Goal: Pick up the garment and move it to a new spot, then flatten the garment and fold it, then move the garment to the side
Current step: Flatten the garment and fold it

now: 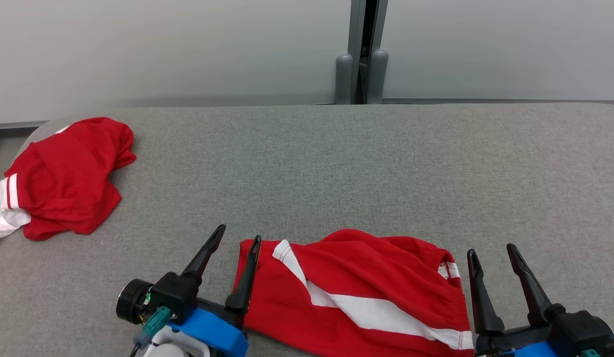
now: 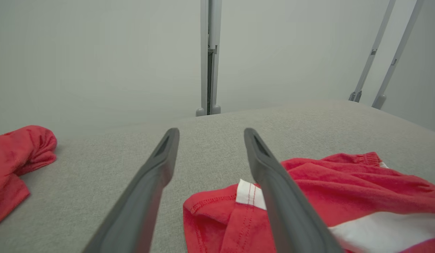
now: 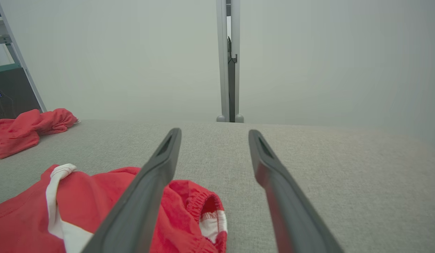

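1. Shorts point(image 1: 386, 277): bright red, with a broad white diagonal stripe and a white hem band stitched in red.
2. Other garment point(image 1: 64, 178): same red, with a white edge crossed by a red stripe.
3. Table point(image 1: 337, 173): mid-grey, fine woven fleck.
4. Wall point(image 1: 163, 49): plain pale grey.
5. Post point(image 1: 362, 54): darker grey.
6. Left gripper point(image 1: 239, 233), right gripper point(image 1: 491, 250): black, with blue behind.

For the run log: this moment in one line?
left gripper open | right gripper open | red garment lying between them, unheld | second garment far left
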